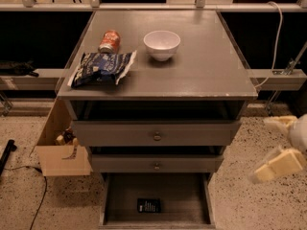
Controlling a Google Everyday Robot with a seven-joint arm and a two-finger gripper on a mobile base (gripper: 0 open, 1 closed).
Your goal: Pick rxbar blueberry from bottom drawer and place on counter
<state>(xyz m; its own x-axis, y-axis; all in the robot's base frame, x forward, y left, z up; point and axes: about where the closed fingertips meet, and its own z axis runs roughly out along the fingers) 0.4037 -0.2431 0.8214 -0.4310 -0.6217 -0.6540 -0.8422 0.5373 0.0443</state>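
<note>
The bottom drawer (pixel 120 195) of a grey cabinet stands pulled fully open at the foot of the view, and the rxbar blueberry (pixel 148 205) lies flat on its grey floor, nearer the drawer's front edge than its back and about midway between the side walls, clear of both. To the right of the cabinet, over the speckled floor (pixel 240 210) and well apart from the drawer, the robot's gripper (pixel 263 148) hangs at about the height of the counter top; its two cream fingers (pixel 280 163) are spread wide and hold nothing. Above the open drawer, the lower knobbed drawer (pixel 187 164) and the upper knobbed drawer (pixel 192 134) are both pulled out a short way, each with a single round knob at the middle of its front. An open cardboard box (pixel 60 157) sits on the floor against the cabinet's left side, with a thin black cord (pixel 41 200) trailing past it. On the counter (pixel 206 66), a crinkled blue-and-white chip bag (pixel 100 68) rests at the front left corner, just inside the left edge. Just behind it, near the left edge, a red can (pixel 109 41) lies on its side. A white bowl (pixel 161 44) stands upright near the middle of the counter, apart from both. A pale cable (pixel 276 37) hangs beyond the counter's right edge.
</note>
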